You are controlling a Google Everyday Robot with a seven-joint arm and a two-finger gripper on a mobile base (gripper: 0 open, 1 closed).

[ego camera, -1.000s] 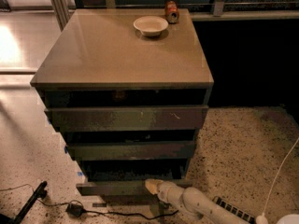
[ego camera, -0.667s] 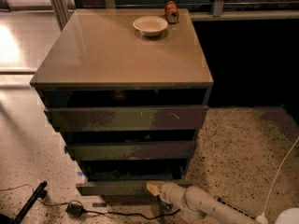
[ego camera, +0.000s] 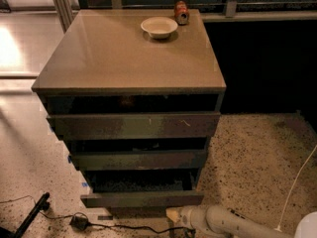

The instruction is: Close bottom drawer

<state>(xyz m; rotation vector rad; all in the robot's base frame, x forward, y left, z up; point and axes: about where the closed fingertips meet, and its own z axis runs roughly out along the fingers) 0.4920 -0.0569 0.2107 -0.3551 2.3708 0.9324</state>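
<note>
The bottom drawer (ego camera: 141, 198) is the lowest of three on the cabinet (ego camera: 133, 58). It stands pulled out, with its slim dark front forward of the two above and its dark tray (ego camera: 138, 181) showing behind the front. My gripper (ego camera: 173, 214) is low at the bottom edge of the view, just below and in front of the right half of that drawer front. Its pale tip points left toward the drawer. The white arm (ego camera: 228, 224) runs off to the lower right.
The middle drawer (ego camera: 138, 159) and top drawer (ego camera: 133, 125) also stick out a little. A white bowl (ego camera: 159, 27) and a can (ego camera: 182, 12) stand on the cabinet top. A black cable and plug (ego camera: 79, 222) lie on the speckled floor at the left, and a white cord (ego camera: 297, 182) at the right.
My gripper tip has dropped from against the bottom drawer's front to just below it and a little to the right. The drawer looks unmoved.
</note>
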